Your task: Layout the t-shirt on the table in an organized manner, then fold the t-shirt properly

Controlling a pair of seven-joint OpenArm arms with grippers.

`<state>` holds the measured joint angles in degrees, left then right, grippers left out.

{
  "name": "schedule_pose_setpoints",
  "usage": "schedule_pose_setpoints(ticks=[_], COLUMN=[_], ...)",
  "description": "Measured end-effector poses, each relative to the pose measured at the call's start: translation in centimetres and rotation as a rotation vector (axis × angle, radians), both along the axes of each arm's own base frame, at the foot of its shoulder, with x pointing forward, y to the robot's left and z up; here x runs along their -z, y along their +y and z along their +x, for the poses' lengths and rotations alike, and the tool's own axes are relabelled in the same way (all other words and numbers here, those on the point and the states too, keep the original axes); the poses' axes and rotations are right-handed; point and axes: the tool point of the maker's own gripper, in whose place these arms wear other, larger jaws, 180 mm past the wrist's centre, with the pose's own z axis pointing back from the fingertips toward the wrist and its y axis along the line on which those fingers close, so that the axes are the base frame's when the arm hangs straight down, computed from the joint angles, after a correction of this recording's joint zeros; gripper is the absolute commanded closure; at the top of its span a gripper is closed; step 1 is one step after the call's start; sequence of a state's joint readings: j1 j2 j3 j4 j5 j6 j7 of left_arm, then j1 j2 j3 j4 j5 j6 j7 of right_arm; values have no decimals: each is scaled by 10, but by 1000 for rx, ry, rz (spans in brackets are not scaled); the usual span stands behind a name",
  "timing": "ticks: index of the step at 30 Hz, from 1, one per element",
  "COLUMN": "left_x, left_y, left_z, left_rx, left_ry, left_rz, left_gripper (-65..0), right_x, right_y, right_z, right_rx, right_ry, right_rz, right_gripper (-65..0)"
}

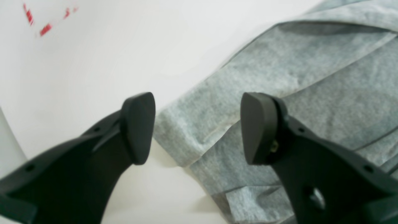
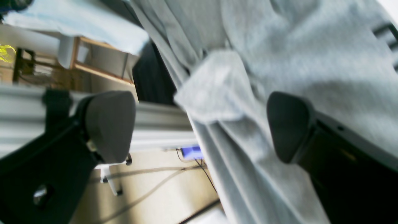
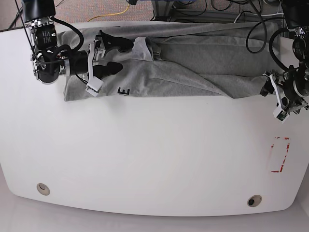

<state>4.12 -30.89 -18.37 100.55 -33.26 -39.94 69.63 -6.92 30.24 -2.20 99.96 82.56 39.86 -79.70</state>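
Shirt count: one t-shirt (image 3: 193, 72) bunched on the table (image 3: 145, 159); two end effectors, left (image 1: 197, 127) and right (image 2: 200, 124), both spread, empty.

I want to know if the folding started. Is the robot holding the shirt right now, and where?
No, nothing is held. The left gripper is open over a folded edge of the t-shirt, and the right gripper is open around a bunched part, not pinching it.

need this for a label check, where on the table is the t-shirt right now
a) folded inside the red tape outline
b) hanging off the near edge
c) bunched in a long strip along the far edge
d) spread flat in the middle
c: in the base view the t-shirt lies crumpled in a long band along the table's far edge, well away from the red tape outline.
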Motion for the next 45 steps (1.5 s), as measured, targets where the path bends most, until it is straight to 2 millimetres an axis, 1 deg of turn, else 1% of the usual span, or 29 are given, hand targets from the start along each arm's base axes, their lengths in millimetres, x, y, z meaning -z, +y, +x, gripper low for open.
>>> schedule_pose_setpoints(ticks=[2, 5, 9, 13, 15, 18, 23, 28, 30, 34, 40, 45], left_x=[0, -1, -1, -1, -1, -1, -1, -1, -1, -1, -1, -1], left_y=[-1, -1, -1, -1, -1, -1, -1, 0, -1, -2, 0, -1], left_z=[0, 1, 1, 1, 1, 1, 1, 1, 1, 1, 1, 1], left_rx=[1, 2, 2, 2, 1, 2, 2, 0, 2, 2, -2, 0], left_ry=[-2, -4, -3, -4, -3, -3, -4, -2, -4, -5, -4, -6], left_rz=[-5, -6, -5, -6, -4, -4, -6, -1, -7, -9, -1, -6], left_gripper=[-404, -404, -404, -404, -404, -404, -404, -404, -404, -404, -404, -404], right_x=[3, 11, 21, 19, 18, 20, 31, 47, 50, 48, 35, 41], right_y=[7, 11, 18, 28, 30, 31, 43, 37, 37, 32, 23, 0], right_z=[5, 13, 18, 18, 18, 15, 0, -7, -11, -14, -15, -28], right_rx=[5, 24, 35, 30, 29, 11, -37, -25, -39, -44, -31, -49], right_ry=[-5, -2, 11, 14, 13, 18, 72, 139, 153, 162, 185, 198], right_rz=[8, -10, -25, 4, 9, 3, 8, -10, -19, -13, 47, -31], right_gripper=[-650, -650, -650, -650, -650, -650, -650, -650, -650, -650, -650, -650])
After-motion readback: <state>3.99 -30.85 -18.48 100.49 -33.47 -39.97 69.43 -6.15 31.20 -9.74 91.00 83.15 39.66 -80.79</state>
